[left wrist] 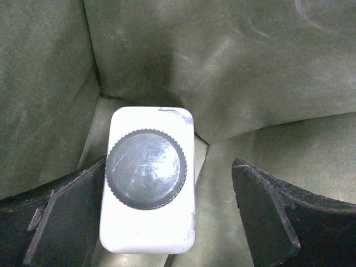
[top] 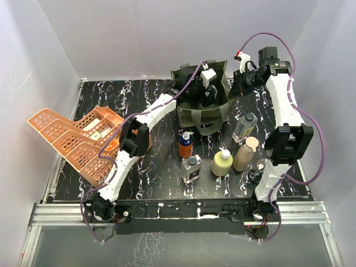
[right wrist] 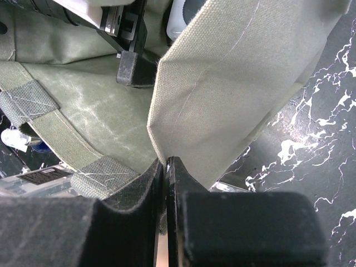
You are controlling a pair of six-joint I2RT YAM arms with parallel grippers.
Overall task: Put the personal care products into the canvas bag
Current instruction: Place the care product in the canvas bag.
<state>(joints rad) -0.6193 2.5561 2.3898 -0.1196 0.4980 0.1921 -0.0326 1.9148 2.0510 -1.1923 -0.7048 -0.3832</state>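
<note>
White bottle: the white bottle (left wrist: pixel 147 183) stands upright on the bag floor, close to a corner, with its grey cap facing the left wrist camera. Its long axis is vertical.
Bag: the bag (top: pixel 207 118) sits at the far middle of the worktop (top: pixel 144 178) with its mouth open. Its walls rise around the bottle on every side in view.
Left gripper: the left gripper (left wrist: pixel 167 167) is down inside the bag, straight above the bottle, with its jaws wide and clamping nothing. One finger (left wrist: pixel 61 217) is right at the bottle's side, and I cannot tell whether it touches. The other finger (left wrist: pixel 289 217) is well apart from it.
Right gripper: the right gripper (right wrist: pixel 167 164) is closed tight, pinching the bag's rim on the right side, which looks to be keeping the mouth spread.
Key relation: the bottle lies directly below the left gripper, between the jaws, along the line out of the bag. A straight lift should clear it. Drifting sideways could tip it with the near finger.
Other bottles: six other bottles (top: pixel 222 162) stand on the worktop in front of the bag, between the arms. With the right arm busy at the rim, the left arm seems the one to fetch them.
</note>
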